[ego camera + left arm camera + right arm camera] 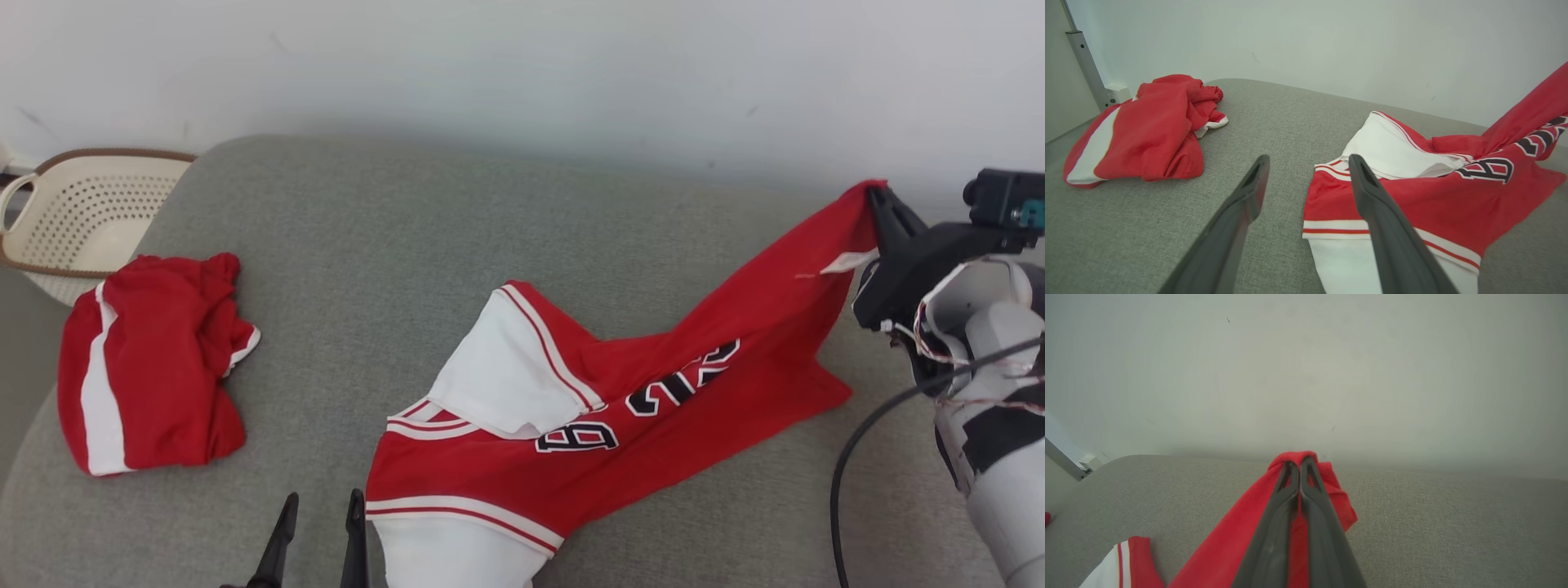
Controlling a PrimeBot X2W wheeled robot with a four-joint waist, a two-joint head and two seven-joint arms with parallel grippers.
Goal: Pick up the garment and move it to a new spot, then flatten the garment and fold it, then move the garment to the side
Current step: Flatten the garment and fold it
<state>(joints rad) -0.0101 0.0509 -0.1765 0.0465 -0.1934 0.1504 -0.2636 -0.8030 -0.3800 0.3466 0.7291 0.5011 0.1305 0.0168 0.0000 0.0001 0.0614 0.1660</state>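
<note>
My right fingers (1299, 467) are pinching shut on a red edge of the jersey (653, 392), holding that corner raised while the rest is lying rumpled on the grey cushion (408, 245). My left fingers (322, 500) are hovering spread apart, holding nothing, just beside its white hem.

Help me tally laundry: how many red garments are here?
2: a crumpled garment at the left near the basket; a jersey mid-cushion, one end pinched by the right claw. None looks hidden.
</note>
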